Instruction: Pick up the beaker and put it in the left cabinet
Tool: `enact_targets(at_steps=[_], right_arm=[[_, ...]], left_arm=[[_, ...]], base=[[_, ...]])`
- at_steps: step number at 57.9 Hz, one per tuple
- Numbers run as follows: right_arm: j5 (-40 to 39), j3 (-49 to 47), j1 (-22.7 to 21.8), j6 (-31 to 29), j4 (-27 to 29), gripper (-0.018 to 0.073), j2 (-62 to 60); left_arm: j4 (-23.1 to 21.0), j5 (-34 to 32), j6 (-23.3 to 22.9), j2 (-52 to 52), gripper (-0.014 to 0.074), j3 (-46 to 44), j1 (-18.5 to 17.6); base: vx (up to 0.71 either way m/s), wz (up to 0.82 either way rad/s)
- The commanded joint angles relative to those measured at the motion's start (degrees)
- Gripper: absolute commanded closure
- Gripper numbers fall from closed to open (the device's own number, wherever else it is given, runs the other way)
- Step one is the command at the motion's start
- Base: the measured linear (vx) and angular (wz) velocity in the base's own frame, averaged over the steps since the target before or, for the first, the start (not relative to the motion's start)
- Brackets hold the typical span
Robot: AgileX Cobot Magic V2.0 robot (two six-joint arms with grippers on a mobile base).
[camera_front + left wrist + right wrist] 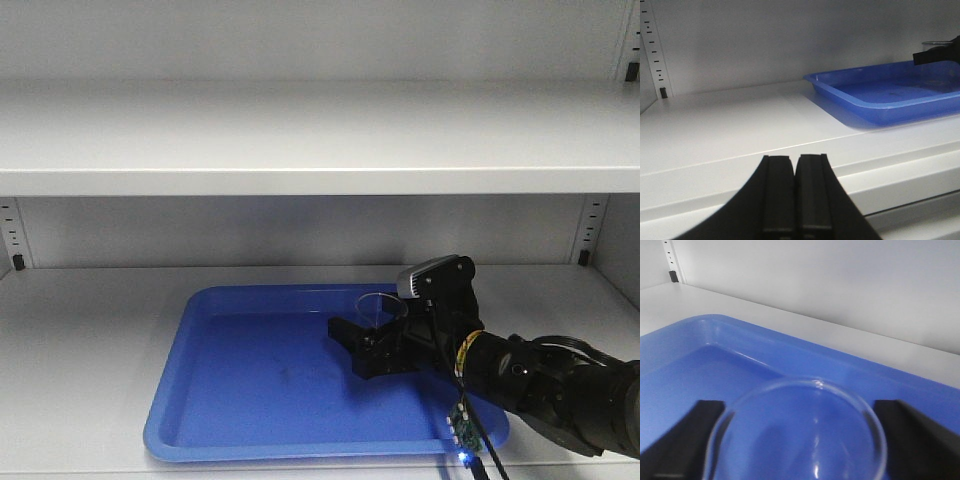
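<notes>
Currently placing: right gripper (368, 345) jaws wide apart flanking beaker (381, 310), which stands inside blue tray (200, 400) on left cabinet (90, 340) shelf. Left gripper (795, 195) jaws closed, empty. Next: retract clear without tipping it.

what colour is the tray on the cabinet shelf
Blue: the flat plastic tray shows best in the front-facing view.

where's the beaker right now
In the front view the beaker sits upright over the blue tray's right part, between the right gripper's jaws.
</notes>
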Motion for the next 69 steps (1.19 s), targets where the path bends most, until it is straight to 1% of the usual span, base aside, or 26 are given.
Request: enact_targets(at_steps=[1, 9, 17, 19, 24, 26, 29, 31, 32, 37, 38, 41, 46, 58, 69], right_arm=[[-4.1, -2.0, -0.2, 0.1, 1.7, -0.0169, -4.4], [-4.0, -2.0, -0.2, 0.1, 1.7, -0.0151, -7.3], [-3.4, -2.0, -0.2, 0.1, 1.6, -0.0111, -10.6], [-3.0, -2.0, -0.2, 0.1, 1.6, -0.0097, -11.3], [-1.5, -1.7, -0.2, 0.2, 1.3, -0.0027, -12.6], [-0.7, -1.7, -0.2, 0.2, 0.6, 0.0020, -13.0], [0.7, -1.7, -0.2, 0.4, -1.1, 0.0125, -13.8], [1.8, -1.7, -0.2, 1.7, -3.3, 0.0228, -14.6], [2.1, -1.7, -0.2, 2.5, -4.2, 0.0266, -14.9], [2.6, 0.3, -0.2, 10.7, -10.2, 0.0526, -16.9], [2.4, 0.8, -0.2, 12.3, -11.1, 0.0565, -17.2], [2.4, 3.0, -0.2, 14.5, -14.2, 0.0574, -18.8], [2.4, 7.0, -0.2, 14.8, -16.9, 0.0569, -21.8], [3.8, 15.9, -0.2, 14.8, -16.5, 0.0566, -31.7], [3.9, 20.1, -0.2, 14.8, -16.6, 0.0565, -37.0]], left_arm=[[-0.5, -4.8, -0.2, -1.1, 0.0596, 0.9, -0.3], [-0.5, -4.8, -0.2, -1.1, 0.0596, 0.9, -0.3], [-0.5, -4.8, -0.2, -1.1, 0.0596, 0.9, -0.3], [-0.5, -4.8, -0.2, -1.1, 0.0596, 0.9, -0.3], [-0.5, -4.8, -0.2, -1.1, 0.0596, 0.9, -0.3], [-0.5, -4.8, -0.2, -1.1, 0.0596, 0.9, -0.3], [-0.5, -4.8, -0.2, -1.1, 0.0596, 0.9, -0.3], [-0.5, -4.8, -0.2, -1.1, 0.0596, 0.9, -0.3], [-0.5, -4.8, -0.2, -1.1, 0.0596, 0.9, -0.3], [-0.5, -4.8, -0.2, -1.1, 0.0596, 0.9, -0.3], [-0.5, -4.8, -0.2, -1.1, 0.0596, 0.9, -0.3], [-0.5, -4.8, -0.2, -1.1, 0.0596, 0.9, -0.3], [-0.5, -4.8, -0.2, -1.1, 0.0596, 0.9, -0.3], [-0.5, -4.8, -0.2, -1.1, 0.0596, 0.9, -0.3], [-0.5, -4.8, -0.2, -1.1, 0.0596, 0.9, -0.3]], base=[[0.00, 0.00], [0.00, 0.00], [0.00, 0.00], [0.00, 0.00], [0.00, 0.00], [0.00, 0.00], [0.00, 0.00], [0.00, 0.00], [0.00, 0.00], [0.00, 0.00], [0.00, 0.00], [0.00, 0.00], [0.00, 0.00], [0.00, 0.00], [0.00, 0.00]])
